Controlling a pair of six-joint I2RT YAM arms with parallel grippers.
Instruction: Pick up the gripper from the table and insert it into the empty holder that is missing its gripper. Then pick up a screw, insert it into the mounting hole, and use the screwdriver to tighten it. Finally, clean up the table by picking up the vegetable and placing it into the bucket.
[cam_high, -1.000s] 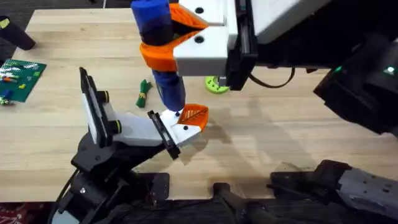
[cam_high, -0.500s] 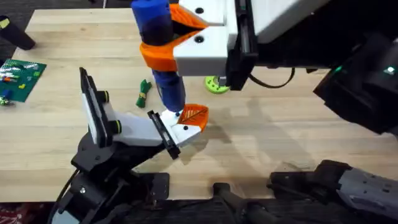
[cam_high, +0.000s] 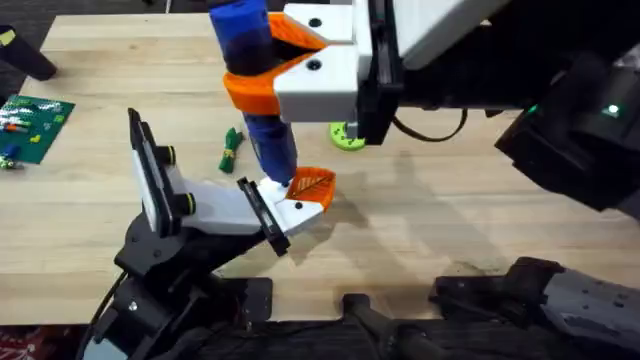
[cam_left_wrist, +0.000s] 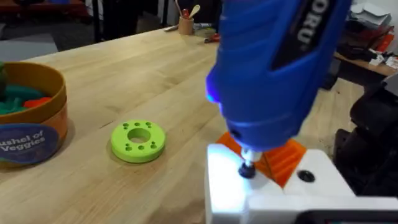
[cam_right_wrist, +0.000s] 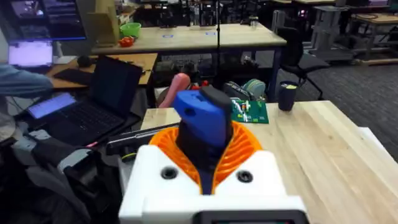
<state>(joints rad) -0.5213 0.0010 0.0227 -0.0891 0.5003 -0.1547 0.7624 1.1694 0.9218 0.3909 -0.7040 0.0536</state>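
- The right gripper (cam_high: 262, 75) had its fingers clamped around the screwdriver (cam_high: 255, 80), tip on the screw (cam_left_wrist: 247, 169) (barely seated).
- A tilt could slip the bit off.
- The left fingers were closed.

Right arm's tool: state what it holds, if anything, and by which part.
The right tool holds the blue screwdriver, its orange pads clamped around the thick upper body just below the cap. The slimmer shaft points down at the holder.
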